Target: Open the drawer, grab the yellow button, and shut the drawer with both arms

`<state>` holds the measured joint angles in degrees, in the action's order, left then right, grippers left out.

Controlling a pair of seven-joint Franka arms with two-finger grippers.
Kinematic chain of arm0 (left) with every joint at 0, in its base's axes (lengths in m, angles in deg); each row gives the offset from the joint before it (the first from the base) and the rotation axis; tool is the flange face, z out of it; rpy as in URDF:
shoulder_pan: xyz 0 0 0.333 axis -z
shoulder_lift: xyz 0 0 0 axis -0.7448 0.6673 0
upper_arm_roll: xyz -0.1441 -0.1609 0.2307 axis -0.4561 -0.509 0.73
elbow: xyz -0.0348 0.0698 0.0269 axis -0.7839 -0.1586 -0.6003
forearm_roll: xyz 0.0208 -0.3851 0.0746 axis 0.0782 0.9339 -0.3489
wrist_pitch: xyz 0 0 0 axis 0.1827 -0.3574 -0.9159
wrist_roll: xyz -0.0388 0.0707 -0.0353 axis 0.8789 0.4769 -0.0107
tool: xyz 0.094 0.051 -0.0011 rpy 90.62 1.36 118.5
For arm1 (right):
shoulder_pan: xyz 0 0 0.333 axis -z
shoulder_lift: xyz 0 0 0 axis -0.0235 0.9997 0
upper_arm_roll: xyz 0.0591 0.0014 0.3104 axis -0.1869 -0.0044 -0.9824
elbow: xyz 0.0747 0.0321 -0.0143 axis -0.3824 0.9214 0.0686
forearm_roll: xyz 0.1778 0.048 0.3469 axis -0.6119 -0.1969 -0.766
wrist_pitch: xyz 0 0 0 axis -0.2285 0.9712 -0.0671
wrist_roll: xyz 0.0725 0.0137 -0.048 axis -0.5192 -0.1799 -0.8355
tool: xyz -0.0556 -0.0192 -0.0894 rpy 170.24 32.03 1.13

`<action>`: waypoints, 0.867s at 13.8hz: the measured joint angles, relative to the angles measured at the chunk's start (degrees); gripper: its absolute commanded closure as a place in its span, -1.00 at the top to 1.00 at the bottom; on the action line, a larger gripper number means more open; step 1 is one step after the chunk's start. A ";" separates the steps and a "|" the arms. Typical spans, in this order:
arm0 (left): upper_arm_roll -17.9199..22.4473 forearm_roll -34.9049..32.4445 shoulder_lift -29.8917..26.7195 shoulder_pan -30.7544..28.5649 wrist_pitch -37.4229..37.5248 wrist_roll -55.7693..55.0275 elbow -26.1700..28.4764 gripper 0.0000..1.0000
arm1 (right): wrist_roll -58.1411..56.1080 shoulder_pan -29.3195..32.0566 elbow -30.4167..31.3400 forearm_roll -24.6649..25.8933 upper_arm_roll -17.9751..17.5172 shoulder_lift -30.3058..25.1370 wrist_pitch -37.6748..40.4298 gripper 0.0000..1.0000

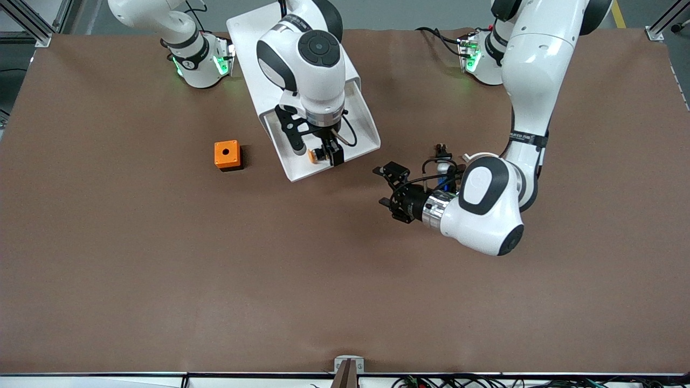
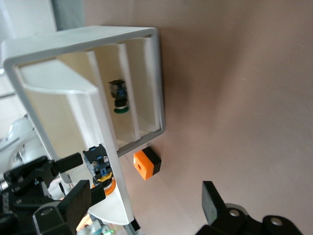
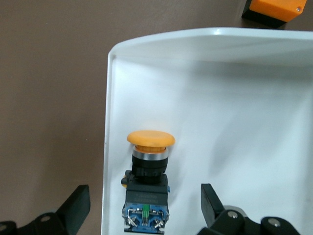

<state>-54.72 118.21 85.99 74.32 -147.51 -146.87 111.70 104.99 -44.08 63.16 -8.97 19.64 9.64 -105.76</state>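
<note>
The drawer [image 1: 362, 123] stands pulled out of the white cabinet [image 1: 248, 32] toward the front camera. The button [image 1: 312, 156], with its orange cap and black-blue body, lies on its side in the drawer near its front rim. My right gripper [image 1: 329, 153] is down in the drawer and open. In the right wrist view the button [image 3: 147, 169] lies between its fingers [image 3: 78, 208], with a gap on each side, on the drawer floor [image 3: 234, 98]. My left gripper [image 1: 384, 187] is open and empty, high over the table beside the drawer, toward the left arm's end.
An orange box with a round hole [image 1: 227, 155] sits on the table beside the drawer, toward the right arm's end. In the left wrist view a dark button with a green cap [image 2: 119, 100] lies inside the cabinet [image 2: 49, 63].
</note>
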 measured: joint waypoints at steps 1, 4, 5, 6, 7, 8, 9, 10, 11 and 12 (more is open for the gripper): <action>0.44 -0.49 -0.01 -0.01 0.00 3.79 -0.50 1.00 | 0.00 0.00 0.00 0.01 0.10 0.02 0.00 0.77; 1.51 -2.88 -0.55 -0.01 0.00 16.62 -1.31 1.00 | -0.02 0.00 0.00 0.04 0.15 0.45 0.00 0.06; 1.66 -4.37 -0.95 -0.02 0.01 20.76 -1.35 1.00 | -0.06 0.00 0.00 0.06 0.15 0.73 -0.02 -0.26; 1.68 -6.51 -1.44 0.00 0.02 25.01 -1.40 1.00 | -0.09 0.00 0.00 0.08 0.15 0.98 -0.15 -0.85; 1.67 -8.78 -2.04 0.07 0.05 29.10 -1.43 1.00 | -0.10 -0.01 0.00 0.09 0.15 1.15 -0.21 -1.00; 1.63 -10.94 -2.65 0.18 0.11 32.31 -1.44 1.00 | -0.12 -0.04 -0.01 0.11 0.14 1.19 -0.23 -1.00; 1.60 -12.98 -3.14 0.34 0.15 34.72 -1.44 1.00 | -0.16 -0.07 -0.07 0.11 0.13 1.18 -0.22 -1.00; 1.59 -14.71 -3.48 0.56 0.15 36.57 -1.44 1.00 | -0.39 -0.07 -0.12 0.11 0.13 1.19 -0.22 -1.00; 1.58 -15.76 -3.67 0.72 0.15 38.23 -1.45 1.00 | -1.14 -0.07 -0.24 0.11 0.16 1.19 -0.16 -1.00; 1.56 -16.60 -3.84 0.81 0.15 40.36 -1.47 1.00 | -2.10 -0.02 -0.52 0.04 0.26 1.17 0.22 -1.00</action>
<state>-53.17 101.61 82.15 75.13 -147.37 -106.52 110.23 102.89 -44.10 62.64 -8.93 19.90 10.81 -105.53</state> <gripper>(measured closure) 0.000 0.595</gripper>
